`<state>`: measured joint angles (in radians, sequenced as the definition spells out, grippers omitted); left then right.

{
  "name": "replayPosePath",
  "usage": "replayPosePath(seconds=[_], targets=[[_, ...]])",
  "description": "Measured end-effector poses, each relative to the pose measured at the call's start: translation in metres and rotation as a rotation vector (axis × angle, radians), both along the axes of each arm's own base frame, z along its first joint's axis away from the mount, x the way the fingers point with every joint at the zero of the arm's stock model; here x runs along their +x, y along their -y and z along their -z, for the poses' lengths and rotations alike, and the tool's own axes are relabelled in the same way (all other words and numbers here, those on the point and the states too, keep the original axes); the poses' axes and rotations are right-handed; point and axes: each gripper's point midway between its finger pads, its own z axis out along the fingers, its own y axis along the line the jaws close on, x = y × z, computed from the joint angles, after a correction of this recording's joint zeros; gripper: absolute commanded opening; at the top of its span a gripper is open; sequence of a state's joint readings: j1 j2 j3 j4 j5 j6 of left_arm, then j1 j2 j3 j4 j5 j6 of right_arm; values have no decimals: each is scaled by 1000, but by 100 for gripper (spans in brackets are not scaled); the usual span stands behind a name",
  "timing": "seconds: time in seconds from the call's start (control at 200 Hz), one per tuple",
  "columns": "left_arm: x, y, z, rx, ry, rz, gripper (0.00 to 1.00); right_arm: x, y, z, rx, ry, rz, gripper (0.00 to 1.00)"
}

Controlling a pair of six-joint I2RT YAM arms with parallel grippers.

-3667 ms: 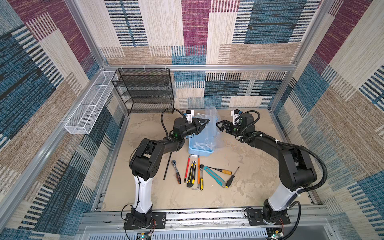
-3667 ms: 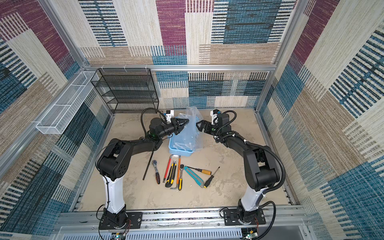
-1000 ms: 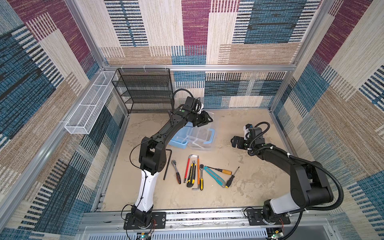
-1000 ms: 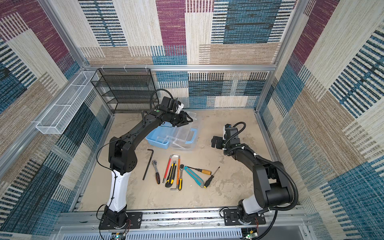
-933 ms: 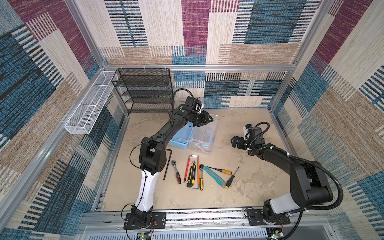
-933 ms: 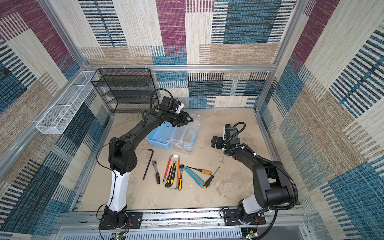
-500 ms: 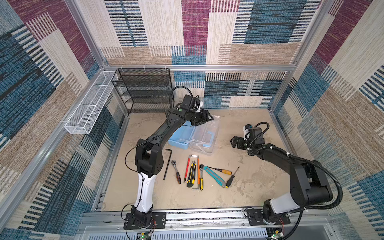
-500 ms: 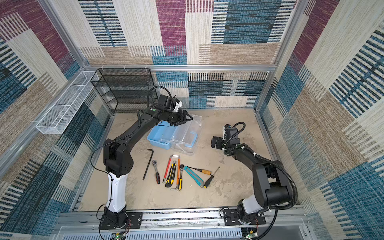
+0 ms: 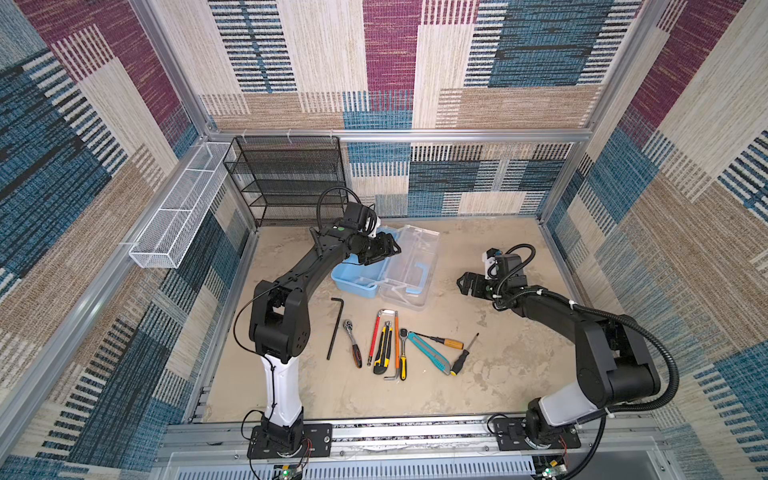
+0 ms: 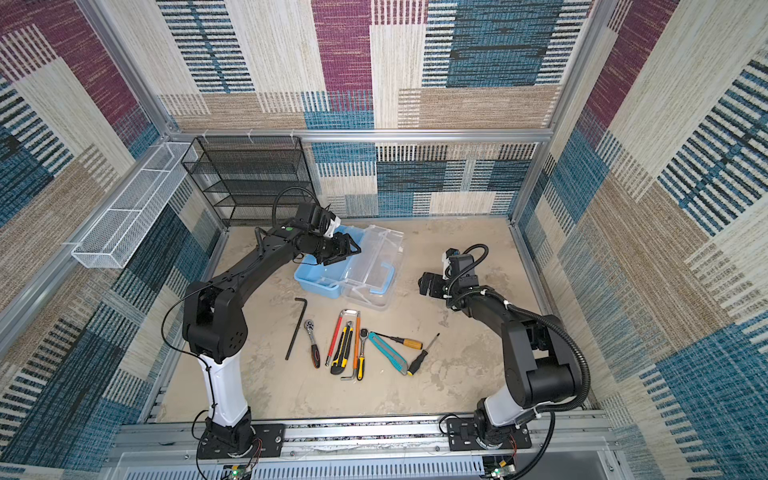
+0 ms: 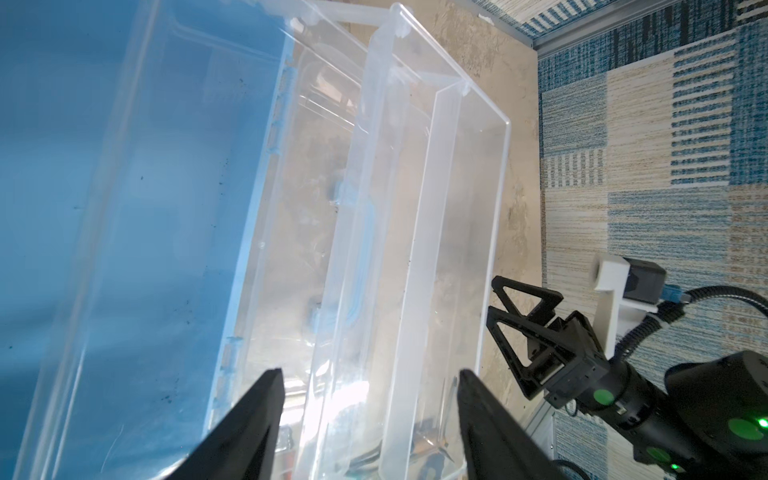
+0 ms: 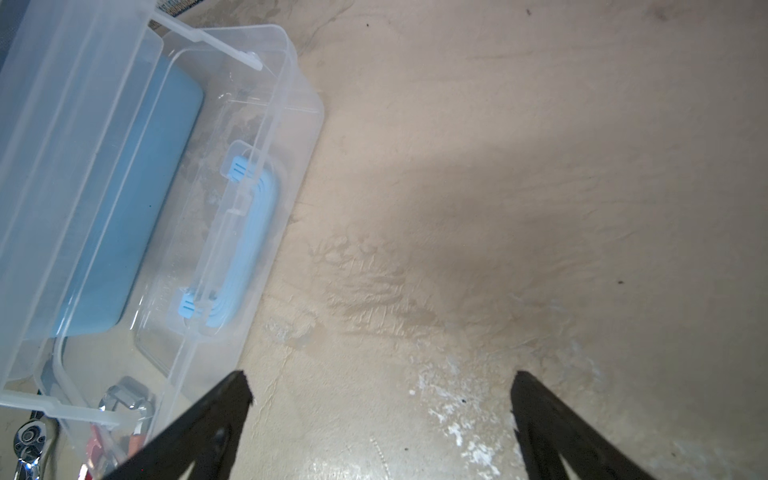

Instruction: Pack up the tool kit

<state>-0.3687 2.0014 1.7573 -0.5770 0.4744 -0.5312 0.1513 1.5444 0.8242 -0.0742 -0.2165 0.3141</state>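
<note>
The blue box [image 9: 353, 283] sits open with its clear lid [image 9: 415, 257] lying beside it, my left gripper [image 9: 392, 248] above them and my right gripper [image 9: 462, 285] near the lid, the left part open, the right wide, both empty — next I should gently pick one of the tools [image 9: 382, 345] in front by its middle

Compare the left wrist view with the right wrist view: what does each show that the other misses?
Only the left wrist view shows the right gripper, jaws open, beyond the clear lid, with the patterned wall behind it. Only the right wrist view shows a ratchet head past the lid's corner. Both show the blue box, the lid lying open beside it, and the blue handle seen through the lid.
</note>
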Motion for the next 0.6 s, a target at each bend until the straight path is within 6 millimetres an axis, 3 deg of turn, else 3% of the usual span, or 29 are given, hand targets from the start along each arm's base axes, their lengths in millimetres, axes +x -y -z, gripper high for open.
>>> replayPosePath(seconds=[0.25, 0.601], targets=[[-7, 12, 21, 1, -48, 33, 69, 0, 1, 0, 7, -1, -1, 100], [-1, 44, 24, -79, -79, 72, 67, 0, 12, -8, 19, 17, 18, 99]])
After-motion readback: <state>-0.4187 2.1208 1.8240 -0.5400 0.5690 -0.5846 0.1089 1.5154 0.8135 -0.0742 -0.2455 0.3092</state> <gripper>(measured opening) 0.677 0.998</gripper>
